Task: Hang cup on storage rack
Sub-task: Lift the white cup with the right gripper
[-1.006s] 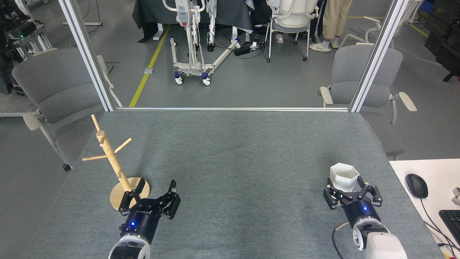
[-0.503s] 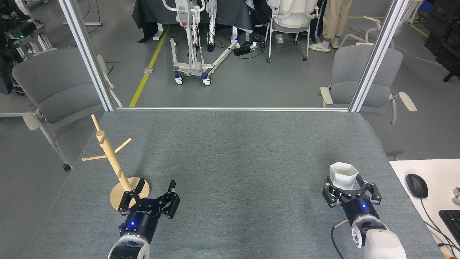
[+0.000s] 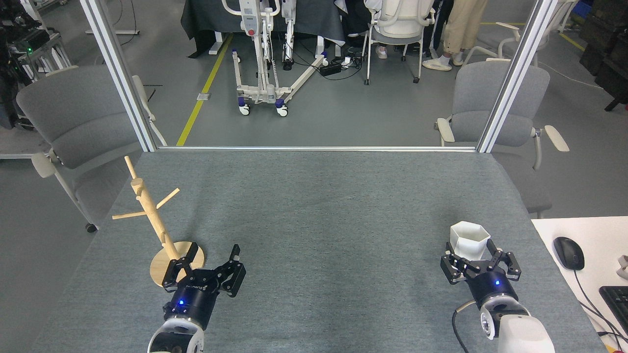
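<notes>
Standing upright on the grey tabletop, near its right edge, the cup shows its hexagonal mouth opening upward; long axis vertical, faceted white sides. The right gripper sits just on the near side of it, fingers spread to either side of the cup's lower part. Whether the fingertips touch the cup walls cannot be told from this angle; the cup's base is hidden behind the gripper body. No hole visible on the side facing the camera.

The storage rack is on the far left of the tabletop, well apart from the cup. Round disc base flat on the cloth; pole leans up and to the left, away from the camera, with thin pegs angling out to left and right near the top. All pegs bare.

The left gripper is just right of the rack's base, fingers spread wide; one finger overlaps the near right rim of the disc in the view. Contact with the disc unclear.

Right of the tabletop: a white desk cut off by the frame, carrying a black mouse and the corner of a keyboard. Grey chairs beyond the tabletop's far corners.
</notes>
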You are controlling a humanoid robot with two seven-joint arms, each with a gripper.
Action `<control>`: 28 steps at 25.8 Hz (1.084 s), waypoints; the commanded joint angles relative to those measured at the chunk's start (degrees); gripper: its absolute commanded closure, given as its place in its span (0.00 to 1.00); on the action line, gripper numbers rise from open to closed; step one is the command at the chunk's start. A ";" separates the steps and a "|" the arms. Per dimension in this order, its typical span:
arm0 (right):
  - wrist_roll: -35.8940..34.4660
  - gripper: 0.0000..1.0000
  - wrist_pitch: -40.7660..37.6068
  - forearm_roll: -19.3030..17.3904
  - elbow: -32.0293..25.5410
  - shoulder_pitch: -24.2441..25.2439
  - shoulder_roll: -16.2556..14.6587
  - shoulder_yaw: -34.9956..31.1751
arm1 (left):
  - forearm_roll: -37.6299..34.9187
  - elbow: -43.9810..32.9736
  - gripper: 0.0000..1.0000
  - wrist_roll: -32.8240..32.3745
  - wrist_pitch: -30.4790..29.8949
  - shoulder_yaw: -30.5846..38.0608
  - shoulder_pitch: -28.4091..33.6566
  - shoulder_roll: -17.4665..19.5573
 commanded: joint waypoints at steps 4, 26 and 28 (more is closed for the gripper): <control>-0.17 0.00 0.14 -0.35 -0.84 0.32 -0.13 -0.32 | 0.00 0.00 0.01 -0.01 -0.13 0.01 -0.16 0.00; 0.01 0.00 3.48 -0.62 0.66 -0.38 -0.13 -0.68 | 0.00 0.88 0.01 -0.01 0.05 -0.08 -0.51 -0.18; 0.01 0.00 3.48 -0.53 1.10 -0.38 -0.04 -0.50 | 0.00 1.41 0.01 -0.01 0.14 0.01 -0.60 -0.26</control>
